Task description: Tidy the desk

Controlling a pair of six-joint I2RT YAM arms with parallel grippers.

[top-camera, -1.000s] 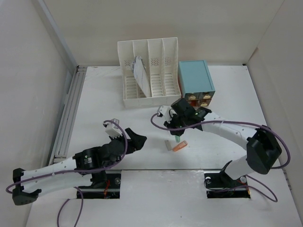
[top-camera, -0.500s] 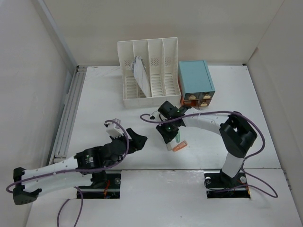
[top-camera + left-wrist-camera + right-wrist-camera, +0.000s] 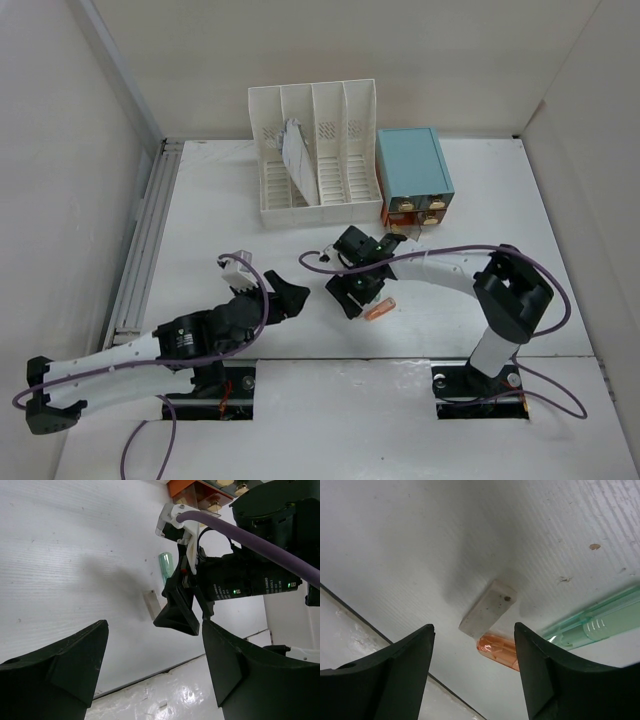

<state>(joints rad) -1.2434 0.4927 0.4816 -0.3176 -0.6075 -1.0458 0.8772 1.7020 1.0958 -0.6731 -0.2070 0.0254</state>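
Note:
The white desk [image 3: 220,210] carries a small white eraser [image 3: 487,609], an orange translucent cap [image 3: 500,651] touching its end, and a pale green pen [image 3: 592,625] beside them. My right gripper [image 3: 473,625] hangs open just above the eraser, one finger on each side, holding nothing. In the top view it [image 3: 352,295] is at the desk's front middle, with the orange cap [image 3: 378,310] just right of it. My left gripper [image 3: 290,298] is open and empty a short way to the left. Its wrist view shows the eraser [image 3: 151,604] and pen [image 3: 166,565] under the right gripper.
A white slotted file rack [image 3: 315,150] with papers stands at the back. Next to it on the right is a light-blue drawer box [image 3: 412,165] with orange drawers [image 3: 200,490]. A grey rail [image 3: 140,250] runs along the left edge. White walls enclose the desk.
My right gripper swung left and toward the front edge, and its jaws went from narrow to wide open over the eraser. The left arm has not moved.

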